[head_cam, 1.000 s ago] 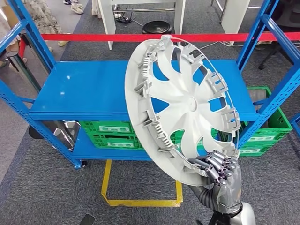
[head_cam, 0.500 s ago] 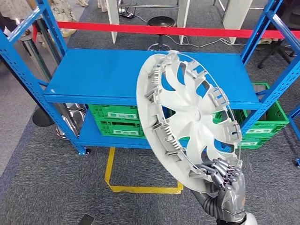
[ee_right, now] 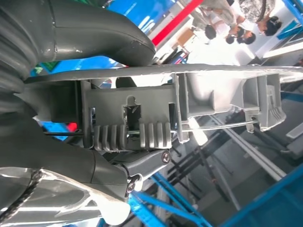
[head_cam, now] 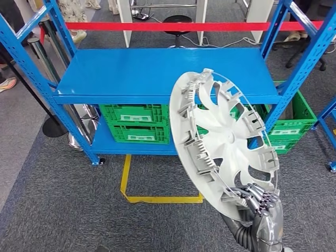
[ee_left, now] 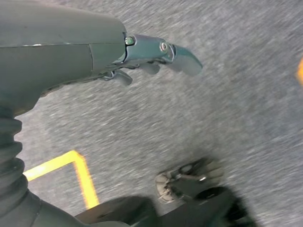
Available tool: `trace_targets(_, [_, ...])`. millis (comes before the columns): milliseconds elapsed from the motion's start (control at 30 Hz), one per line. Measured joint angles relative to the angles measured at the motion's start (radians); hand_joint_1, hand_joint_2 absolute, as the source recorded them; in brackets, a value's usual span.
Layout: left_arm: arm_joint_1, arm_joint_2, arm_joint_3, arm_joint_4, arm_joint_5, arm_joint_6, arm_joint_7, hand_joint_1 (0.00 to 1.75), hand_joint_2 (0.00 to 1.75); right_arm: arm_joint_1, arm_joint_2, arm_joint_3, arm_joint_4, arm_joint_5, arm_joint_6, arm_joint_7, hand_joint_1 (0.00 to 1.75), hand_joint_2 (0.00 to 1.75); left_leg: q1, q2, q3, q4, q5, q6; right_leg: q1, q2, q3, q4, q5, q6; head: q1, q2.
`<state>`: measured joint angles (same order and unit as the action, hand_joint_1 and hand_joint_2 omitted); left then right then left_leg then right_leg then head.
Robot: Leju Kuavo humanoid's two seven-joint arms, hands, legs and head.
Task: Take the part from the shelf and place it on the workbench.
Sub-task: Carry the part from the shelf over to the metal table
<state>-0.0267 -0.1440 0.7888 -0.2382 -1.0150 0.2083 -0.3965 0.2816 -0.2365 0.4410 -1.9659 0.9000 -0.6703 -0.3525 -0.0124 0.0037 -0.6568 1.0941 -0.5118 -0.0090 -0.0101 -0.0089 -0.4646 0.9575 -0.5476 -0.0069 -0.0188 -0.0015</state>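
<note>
The part is a large silver wheel cover (head_cam: 223, 142) with curved spokes and clips around its rim. My right hand (head_cam: 259, 207) grips its lower rim and holds it up, tilted, in front of the blue shelf (head_cam: 158, 73). Up close in the right wrist view, the rim (ee_right: 171, 109) sits clamped between the thumb and the fingers (ee_right: 121, 168). My left hand (ee_left: 157, 54) hangs over the grey carpet with its fingers loosely extended and nothing in it.
Green crates (head_cam: 133, 123) sit on the shelf's lower level, another green crate (head_cam: 297, 123) at the right. A yellow tape square (head_cam: 158, 197) marks the carpet before the shelf. A red barrier tape (head_cam: 158, 25) runs behind, with people's feet beyond it.
The whole view has shifted: the shelf sits higher and further off, so the camera moved back. The wheel cover stays in my right hand, now lower and more to the right in the picture.
</note>
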Motion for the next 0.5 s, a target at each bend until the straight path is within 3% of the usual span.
trace_targets(67, [0.005, 0.000, -0.002, 0.000, -0.003, 0.000, -0.001, 0.00, 1.75, 0.019, 0.000, -0.006, -0.003, 0.005, 0.000, 0.001, 1.75, 1.75, 0.009, 0.000, -0.012, 0.122, -0.096, -0.014, 0.000, -0.002, -0.024, 0.003, 0.023, -0.005, -0.003, 0.000])
trace_targets(100, [0.005, 0.000, -0.004, 0.000, -0.004, 0.001, -0.002, 0.00, 1.75, 0.027, 0.000, -0.009, -0.005, 0.008, 0.000, 0.000, 1.75, 1.75, 0.012, 0.000, -0.011, 0.172, -0.110, -0.019, 0.000, -0.003, -0.039, 0.006, 0.035, -0.004, -0.003, 0.000])
trace_targets(133, [0.004, 0.000, -0.005, 0.000, -0.006, 0.001, -0.002, 0.00, 1.75, 0.033, 0.000, -0.013, -0.006, 0.009, 0.000, -0.002, 1.75, 1.75, 0.015, 0.000, -0.001, 0.197, -0.097, -0.022, 0.000, -0.004, -0.055, 0.012, 0.046, -0.003, -0.003, 0.000])
trace_targets(167, [0.003, 0.000, -0.007, 0.000, -0.008, 0.001, -0.003, 0.00, 1.75, 0.038, 0.000, -0.016, -0.007, 0.011, 0.000, -0.005, 1.75, 1.75, 0.018, 0.000, 0.024, 0.188, -0.067, -0.023, 0.000, -0.004, -0.073, 0.019, 0.056, -0.001, -0.003, 0.000])
trace_targets(233, [0.002, 0.000, -0.010, 0.000, -0.011, 0.001, -0.004, 0.00, 1.75, 0.048, 0.000, -0.024, -0.012, 0.012, 0.000, -0.010, 1.75, 1.75, 0.021, -0.002, 0.112, 0.079, -0.019, -0.018, 0.000, -0.003, -0.107, 0.034, 0.072, 0.005, -0.004, 0.000])
trace_targets(300, [0.001, 0.000, -0.013, 0.000, -0.012, 0.001, -0.005, 0.00, 1.75, 0.057, 0.000, -0.032, -0.019, 0.013, 0.000, -0.014, 1.75, 1.75, 0.018, -0.005, 0.198, -0.059, -0.027, -0.007, 0.001, -0.003, -0.128, 0.045, 0.087, 0.013, -0.002, 0.000])
trace_targets(333, [0.000, 0.000, -0.014, 0.000, -0.012, 0.001, -0.006, 0.00, 1.75, 0.059, 0.000, -0.036, -0.023, 0.013, 0.000, -0.017, 1.75, 1.75, 0.015, -0.006, 0.217, -0.098, -0.037, -0.001, 0.001, -0.003, -0.136, 0.047, 0.097, 0.020, -0.002, 0.000])
trace_targets(400, [-0.001, 0.000, -0.017, 0.000, -0.013, 0.002, -0.006, 0.00, 1.75, 0.063, 0.000, -0.044, -0.029, 0.013, 0.000, -0.025, 1.75, 1.75, 0.013, -0.005, 0.210, -0.121, -0.034, 0.013, -0.001, -0.003, -0.151, 0.047, 0.114, 0.034, -0.002, 0.000])
trace_targets(433, [-0.001, -0.001, -0.017, 0.001, -0.012, 0.004, -0.005, 0.00, 1.75, 0.067, 0.000, -0.048, -0.032, 0.015, 0.000, -0.030, 1.75, 1.75, 0.014, -0.003, 0.199, -0.124, -0.024, 0.022, -0.002, -0.001, -0.161, 0.053, 0.104, 0.040, -0.002, 0.000])
trace_targets(467, [-0.001, -0.002, -0.018, 0.001, -0.012, 0.009, -0.002, 0.00, 1.75, 0.072, 0.000, -0.054, -0.034, 0.016, 0.000, -0.036, 1.75, 1.75, 0.015, -0.001, 0.187, -0.126, -0.012, 0.032, -0.002, 0.001, -0.172, 0.071, 0.076, 0.043, -0.001, 0.000])
trace_targets(500, [-0.002, -0.005, -0.018, 0.001, -0.012, 0.014, 0.001, 0.00, 1.75, 0.079, 0.000, -0.062, -0.038, 0.018, 0.000, -0.042, 1.75, 1.75, 0.016, 0.001, 0.173, -0.128, 0.001, 0.041, -0.003, 0.003, -0.185, 0.109, 0.027, 0.045, 0.001, 0.000])
